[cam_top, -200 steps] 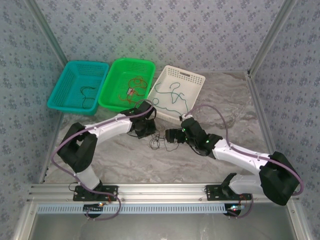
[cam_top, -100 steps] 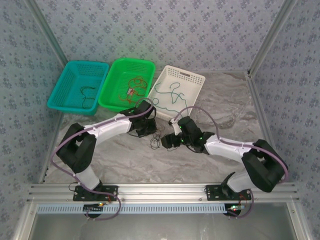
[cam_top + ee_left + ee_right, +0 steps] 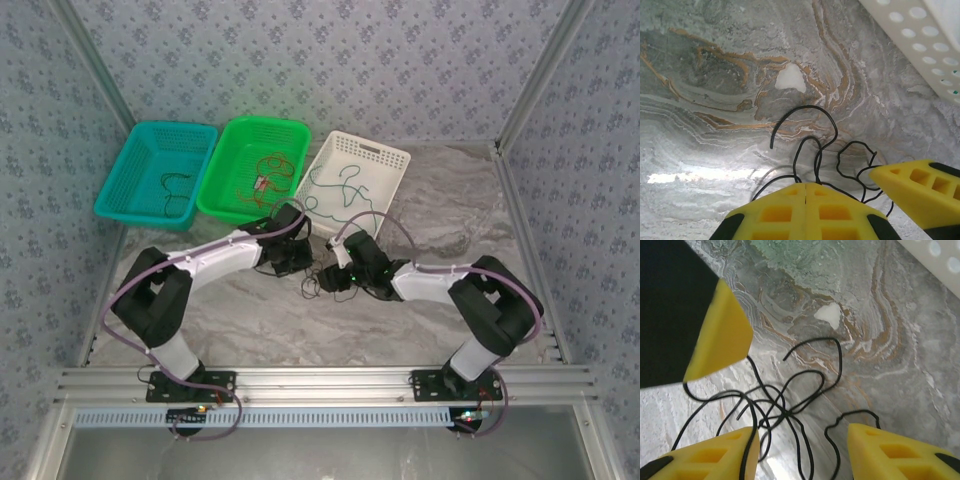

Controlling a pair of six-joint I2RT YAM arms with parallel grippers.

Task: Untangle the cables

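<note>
The black cables [image 3: 313, 284] were seen in a loose tangle on the marble table [image 3: 440, 215], just in front of the white basket [image 3: 370, 148] and between the two grippers.

L gripper [image 3: 298, 266] was reached in from the left, low over the table. In the L wrist view [image 3: 805, 200] its jaws were pressed tight together, and strands of the black cables [image 3: 816, 150] were pinched at the seam. One free end was curled up in a hook past the tips. A yellow finger [image 3: 920, 187] of the R gripper was seen close on the right, and the white basket [image 3: 920, 45] at top right.

R gripper [image 3: 335, 278] was set at the tangle's right side. In the R wrist view [image 3: 802, 432] its jaws were held wide, w/ the crossed loops [image 3: 777, 407] lying between them on the table [image 3: 900, 340]; nothing was gripped. A finger [image 3: 720, 335] of the L gripper was seen at upper left, a strand running off below its tip.

A green cable [image 3: 345, 190] was lying in the white basket. A red cable [image 3: 268, 165] was bunched in the green basket [image 3: 262, 122]. A teal basket [image 3: 175, 126] was placed furthest left.
</note>
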